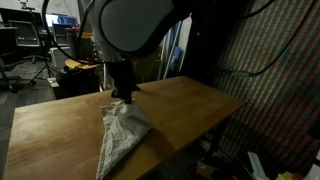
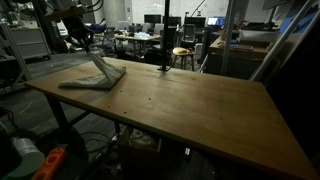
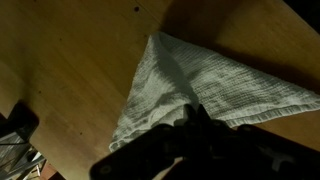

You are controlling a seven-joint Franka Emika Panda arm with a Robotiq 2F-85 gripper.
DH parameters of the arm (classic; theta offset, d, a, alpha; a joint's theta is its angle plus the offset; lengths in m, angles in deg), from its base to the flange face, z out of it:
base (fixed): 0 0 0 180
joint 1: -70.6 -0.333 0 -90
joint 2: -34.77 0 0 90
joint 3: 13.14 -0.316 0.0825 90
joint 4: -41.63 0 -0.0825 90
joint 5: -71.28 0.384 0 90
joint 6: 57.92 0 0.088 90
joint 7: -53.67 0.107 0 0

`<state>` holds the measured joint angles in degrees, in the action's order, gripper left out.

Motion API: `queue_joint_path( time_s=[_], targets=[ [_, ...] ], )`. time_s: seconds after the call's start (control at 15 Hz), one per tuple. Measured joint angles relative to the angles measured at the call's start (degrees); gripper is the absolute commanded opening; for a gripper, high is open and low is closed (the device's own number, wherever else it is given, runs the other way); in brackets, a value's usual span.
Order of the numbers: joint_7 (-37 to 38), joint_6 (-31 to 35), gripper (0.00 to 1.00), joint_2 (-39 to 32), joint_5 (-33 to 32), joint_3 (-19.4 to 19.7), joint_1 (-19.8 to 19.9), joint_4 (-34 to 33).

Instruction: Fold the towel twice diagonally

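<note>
Gripper clamped on one corner of the towel, holding it raised above the tabletop. Towel looks triangular; I judge one diagonal fold done, the second not yet finished.

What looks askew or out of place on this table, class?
Only the towel: the gripper pinches one corner and holds it raised, so the cloth peaks off the table instead of lying flat. Nothing spilled or damaged.
</note>
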<state>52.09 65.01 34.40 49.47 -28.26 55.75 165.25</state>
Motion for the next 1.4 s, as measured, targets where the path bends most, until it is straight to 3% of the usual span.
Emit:
queue_joint_path(
  time_s=[0.73,1.4],
  targets=[
    [7.53,-0.18,0.01,-3.23,-0.23,-2.32,-3.24,1.21],
    [13.41,-3.55,0.01,-7.71,-0.31,-3.57,-7.36,-2.06]
  ],
)
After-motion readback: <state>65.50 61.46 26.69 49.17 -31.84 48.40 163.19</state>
